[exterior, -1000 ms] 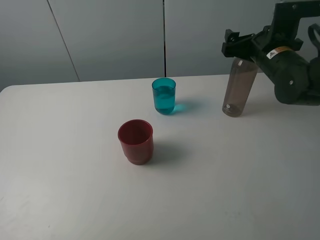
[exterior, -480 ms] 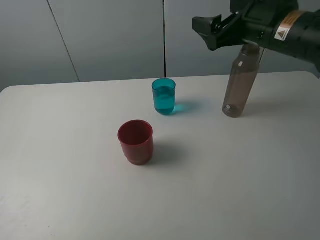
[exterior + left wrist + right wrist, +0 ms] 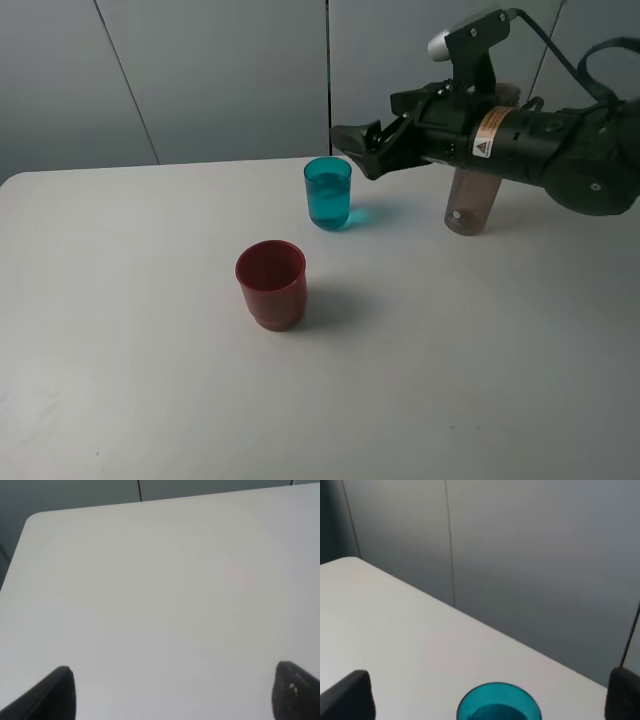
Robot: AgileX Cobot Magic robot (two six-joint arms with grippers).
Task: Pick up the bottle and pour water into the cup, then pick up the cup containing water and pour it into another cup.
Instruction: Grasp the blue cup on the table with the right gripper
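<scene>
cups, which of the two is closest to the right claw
The teal translucent cup: the open right claw hovers close by its rim. The dark red cup stands farther off, toward the front of the table.

From the teal cup (image 3: 328, 193), the red cup (image 3: 271, 283) stands at 7 o'clock and the bottle (image 3: 468, 205) at 3 o'clock (half hidden by the right arm (image 3: 540, 150)). Bare bench (image 3: 140, 390) stretches toward 9 and 6 o'clock. The wide-spread right claw (image 3: 356, 150) hangs by the cup's rim at 1 o'clock.
</scene>
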